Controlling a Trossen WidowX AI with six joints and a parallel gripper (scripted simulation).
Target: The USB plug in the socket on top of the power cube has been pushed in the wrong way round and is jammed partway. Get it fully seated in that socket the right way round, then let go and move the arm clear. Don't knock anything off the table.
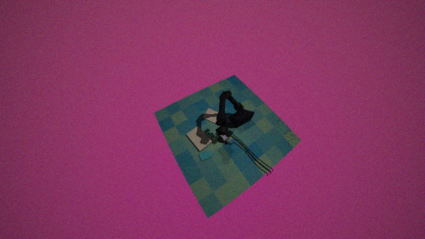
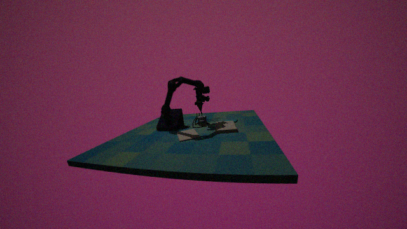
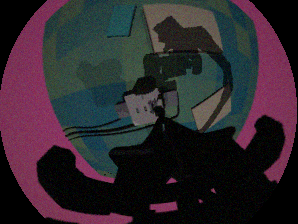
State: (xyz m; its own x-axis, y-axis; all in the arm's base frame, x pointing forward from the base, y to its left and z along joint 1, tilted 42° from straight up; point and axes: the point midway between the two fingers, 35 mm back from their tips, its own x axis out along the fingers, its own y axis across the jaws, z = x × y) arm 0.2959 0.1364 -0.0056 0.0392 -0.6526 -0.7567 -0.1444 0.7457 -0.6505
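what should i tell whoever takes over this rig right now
Tool: shut on the USB plug, pointing straight down, held above the power cube.
Things: the cube stands on the checkered table by the pale mat, cables trailing to the table edge. A small teal block lies near the mat.
Done: plug gripped; in the exterior view it looks lifted out of the top socket, though too small to be sure.
Left: confirm orientation, seat it fully, release, move the arm clear.
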